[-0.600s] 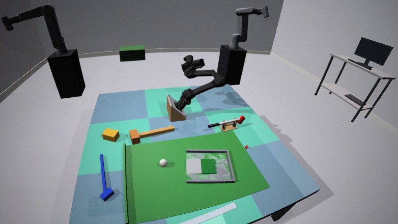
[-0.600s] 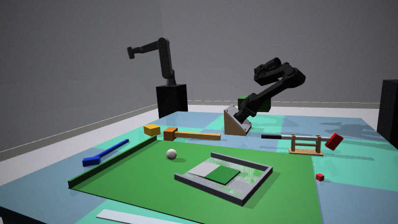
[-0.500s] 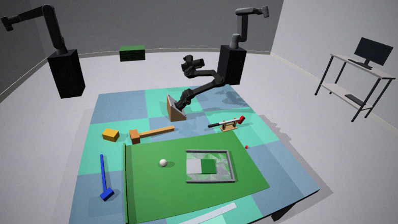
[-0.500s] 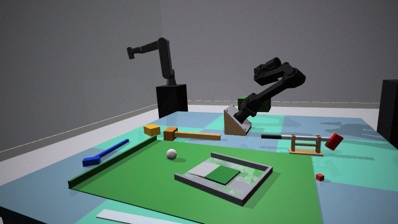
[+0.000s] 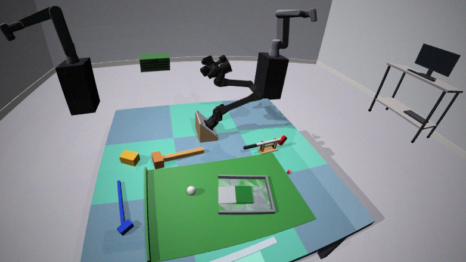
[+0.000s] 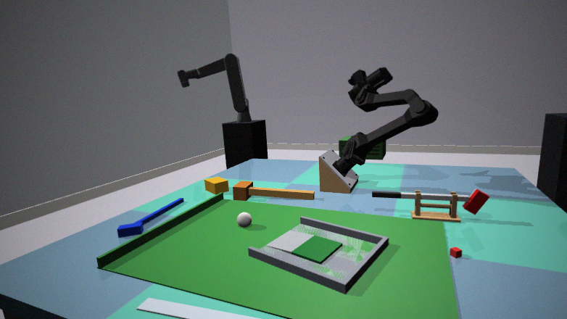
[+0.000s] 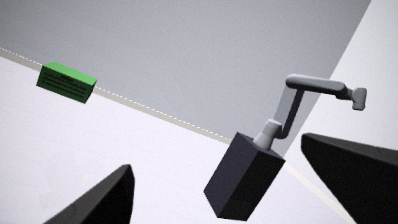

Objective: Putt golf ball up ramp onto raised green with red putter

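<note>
The gripper point(image 5: 205, 66) hangs spread and empty, high up, away from the red putter point(image 5: 265, 142), propped on its wooden stand point(image 5: 268, 148) for an easy grasp

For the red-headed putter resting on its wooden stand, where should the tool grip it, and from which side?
Probably the black grip end of the red-headed putter, which overhangs the small wooden stand with free space around it. Come from above, fingers straddling the level shaft; the open tool is empty.

Red putter point(image 6: 436, 196) lies across its stand; white ball point(image 6: 243, 219) on turf.

fingers cropped by frame edge
</note>
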Motion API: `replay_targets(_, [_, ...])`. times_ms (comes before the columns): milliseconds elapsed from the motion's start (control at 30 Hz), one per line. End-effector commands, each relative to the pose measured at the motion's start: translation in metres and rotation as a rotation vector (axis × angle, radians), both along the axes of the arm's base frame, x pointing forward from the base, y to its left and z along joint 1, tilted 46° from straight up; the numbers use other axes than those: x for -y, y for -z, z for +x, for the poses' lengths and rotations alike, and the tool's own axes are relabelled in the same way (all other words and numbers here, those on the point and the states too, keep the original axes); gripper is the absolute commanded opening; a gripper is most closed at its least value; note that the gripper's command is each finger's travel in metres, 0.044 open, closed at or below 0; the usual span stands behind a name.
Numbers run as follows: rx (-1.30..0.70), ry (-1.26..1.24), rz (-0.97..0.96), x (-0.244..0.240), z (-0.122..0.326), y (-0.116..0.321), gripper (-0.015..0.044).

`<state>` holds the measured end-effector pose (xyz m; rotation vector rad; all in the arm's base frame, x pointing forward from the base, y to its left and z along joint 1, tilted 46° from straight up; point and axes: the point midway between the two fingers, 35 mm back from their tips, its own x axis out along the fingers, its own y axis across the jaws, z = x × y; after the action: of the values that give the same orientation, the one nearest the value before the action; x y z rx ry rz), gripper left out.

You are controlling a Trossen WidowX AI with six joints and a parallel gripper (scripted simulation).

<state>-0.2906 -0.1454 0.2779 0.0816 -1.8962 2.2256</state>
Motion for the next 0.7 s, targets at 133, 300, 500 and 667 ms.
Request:
replay_targets(133, [0.097,-0.412,0.263,0.108,0.035,0.025,0.044])
replay_targets(300, [0.149,-0.72,0.449,0.173,0.087,0.049,0.044])
replay_targets(500, [0.196,-1.076,0.658,0.223,0.171,0.081,0.044])
replay_targets(667, [0.227,-1.361,0.83,0.239,0.25,0.108,0.044])
